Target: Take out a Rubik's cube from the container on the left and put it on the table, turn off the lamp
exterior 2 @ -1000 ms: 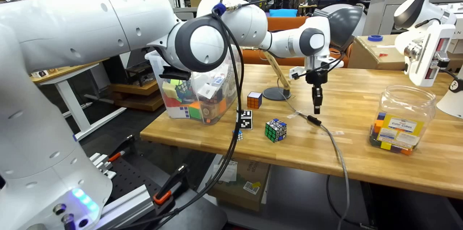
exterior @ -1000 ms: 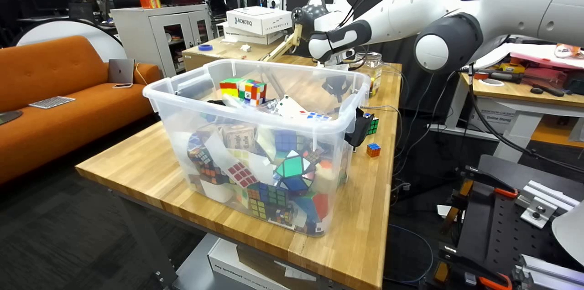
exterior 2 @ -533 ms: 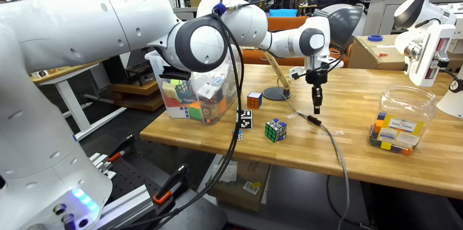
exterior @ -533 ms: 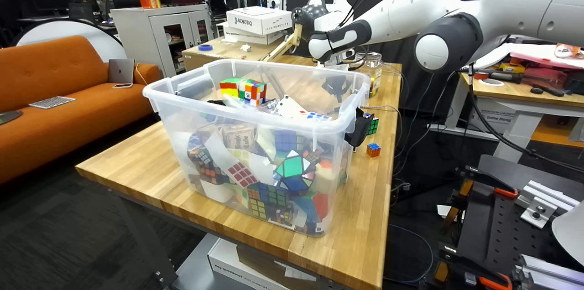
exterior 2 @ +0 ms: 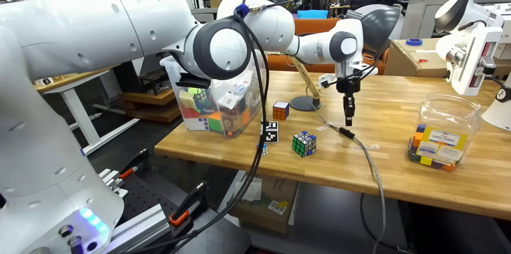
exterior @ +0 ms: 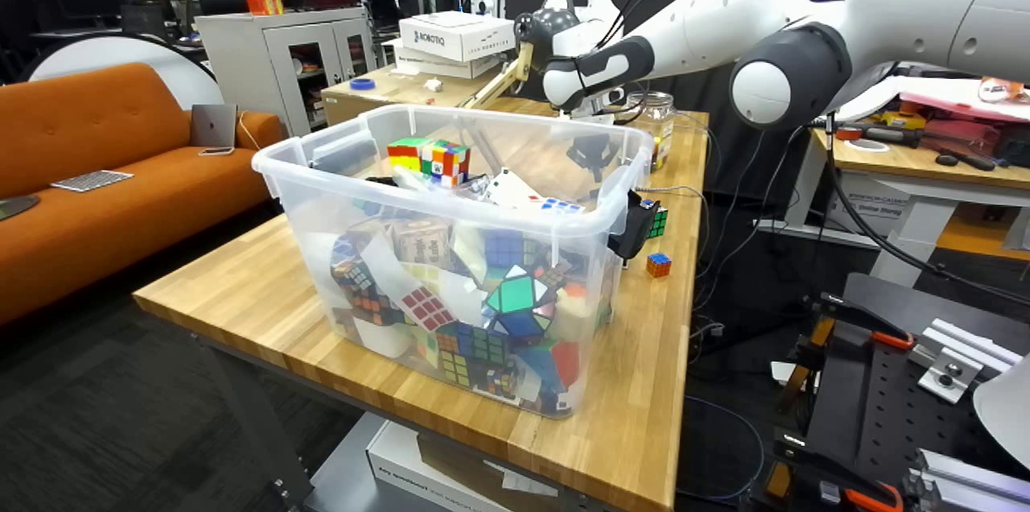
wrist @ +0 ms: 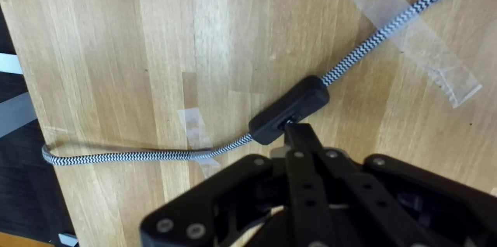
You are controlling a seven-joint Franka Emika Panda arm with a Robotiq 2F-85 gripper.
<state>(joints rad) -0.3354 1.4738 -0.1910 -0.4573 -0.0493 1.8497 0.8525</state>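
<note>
My gripper (exterior 2: 349,121) is shut and empty, pointing down over the table (exterior 2: 399,166). In the wrist view its fingertips (wrist: 299,128) overlap the edge of the black lamp cord switch (wrist: 285,109), near its rocker; contact cannot be told. The switch (exterior 2: 346,132) also shows in an exterior view, just below the fingertips. The lamp (exterior 2: 305,76) has a wooden arm, round base and grey head; its light cannot be judged. The translucent container (exterior: 451,210) holds many cubes, including a bright Rubik's cube (exterior: 451,163) on top. A white-topped orange cube (exterior 2: 281,111) stands on the table.
A green patterned cube (exterior 2: 304,143), a black-and-white marker cube (exterior 2: 272,132) and a tiny cube (exterior 2: 264,149) lie near the table's edge. A clear jar (exterior 2: 445,134) and another robot arm (exterior 2: 477,60) stand beyond. The lamp head (exterior 2: 377,26) is close beside my wrist.
My gripper has shifted very slightly to the left in an exterior view and stays shut. The cubes, container and lamp have not moved. A person far in the background has moved.
</note>
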